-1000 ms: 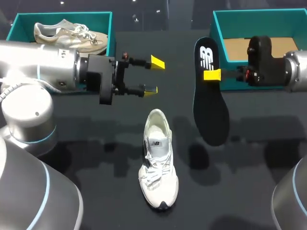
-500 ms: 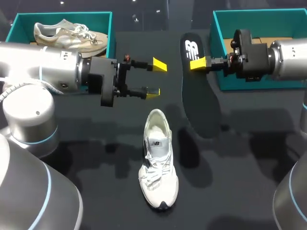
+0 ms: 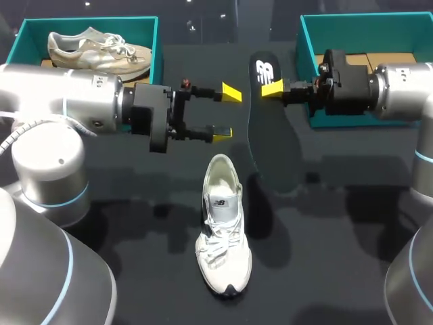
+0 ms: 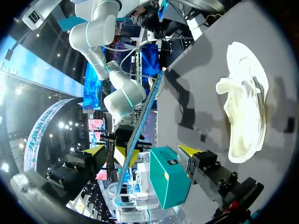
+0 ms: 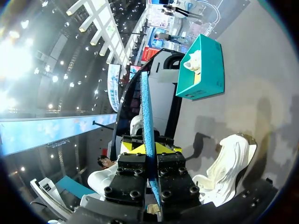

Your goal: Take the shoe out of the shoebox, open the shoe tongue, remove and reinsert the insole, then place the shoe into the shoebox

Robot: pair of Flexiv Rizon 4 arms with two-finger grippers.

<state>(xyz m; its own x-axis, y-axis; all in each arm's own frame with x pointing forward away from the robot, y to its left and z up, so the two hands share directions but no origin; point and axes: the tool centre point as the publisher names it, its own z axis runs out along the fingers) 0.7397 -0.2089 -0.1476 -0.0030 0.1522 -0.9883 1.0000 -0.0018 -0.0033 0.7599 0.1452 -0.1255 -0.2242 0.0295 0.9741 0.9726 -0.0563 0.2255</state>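
Now, at the far left sits a teal shoebox [image 3: 157,51] with a tan sneaker [image 3: 98,49] in it. My left pincer [image 3: 226,113] hangs wide open with nothing in it, just left of the insole. On the near side of it, the white sneaker [image 3: 223,227] lies flat in the middle of the worktop [image 3: 352,230], with its toe pointing near. The black insole [image 3: 267,135] hangs in the air, just far and right of the sneaker, not touching it. My right pincer [image 3: 272,88] is closed tight on the insole's heel end. To the right is the right shoebox [image 3: 304,40], with no shoe that I can see in it.

I think the insole is out, and the step in hand is putting it back. The next move is likely a handover, with the right pincer bringing the insole to the left pincer. The two pincers are close, so they could bump. The sneaker has lots of bare worktop on both sides and is well away from both boxes.
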